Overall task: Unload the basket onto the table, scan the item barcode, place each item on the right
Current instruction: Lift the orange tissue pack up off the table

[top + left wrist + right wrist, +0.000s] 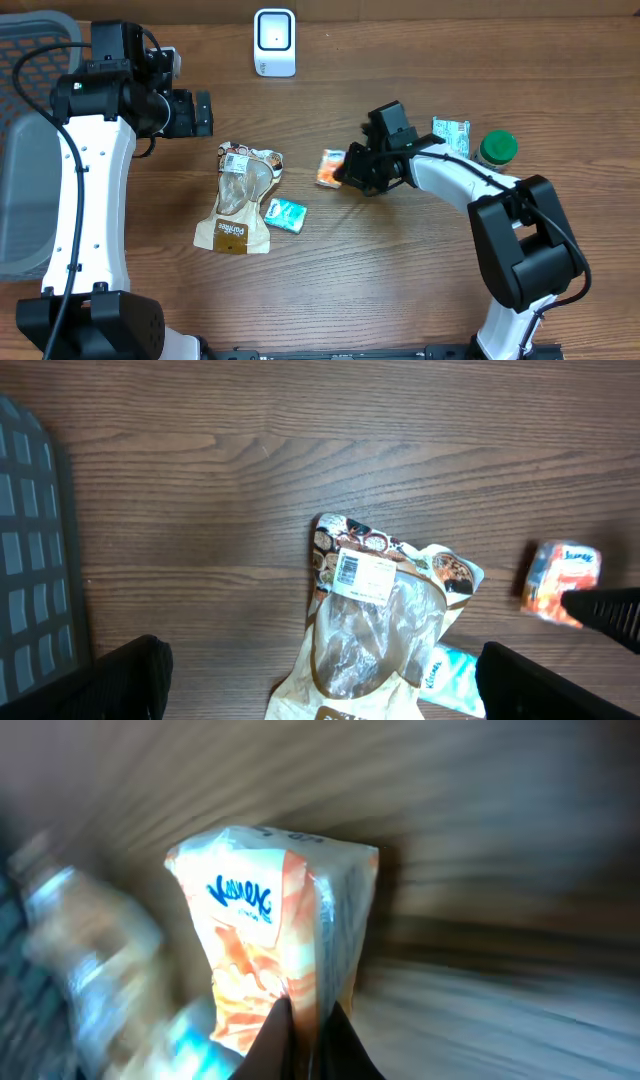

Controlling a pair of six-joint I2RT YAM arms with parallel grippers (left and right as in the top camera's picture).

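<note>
One orange tissue pack (pixel 280 940) is what we look to first. It sits near the middle of the wooden table (pixel 400 290), and the right gripper (pixel 346 172) has it by one edge, the two dark fingers (pixel 272 1060) pinched tight together on the wrapper with no gap left between them. The right wrist view is blurred, so we can make out the blue lettering on the pack's white and orange face but no barcode, and we cannot tell whether the pack rests on the wood or hangs just above it. To its left, well apart from it, lies a clear snack bag (pixel 240 195) with a brown label at the bottom and a white sticker near the top. A teal tissue pack (pixel 286 215) lies against the bag's right side. Behind the right arm we see a small green and white packet (pixel 451 135) and, just beside it, a green-lidded jar (pixel 498 148). The white scanner (pixel 274 42) stands at the far edge of the table, well away from the pack. The left gripper (pixel 195 113) hangs above the wood left of the bag, its fingers spread wide and holding nothing. A grey basket (pixel 25 150) fills the table's left edge.
</note>
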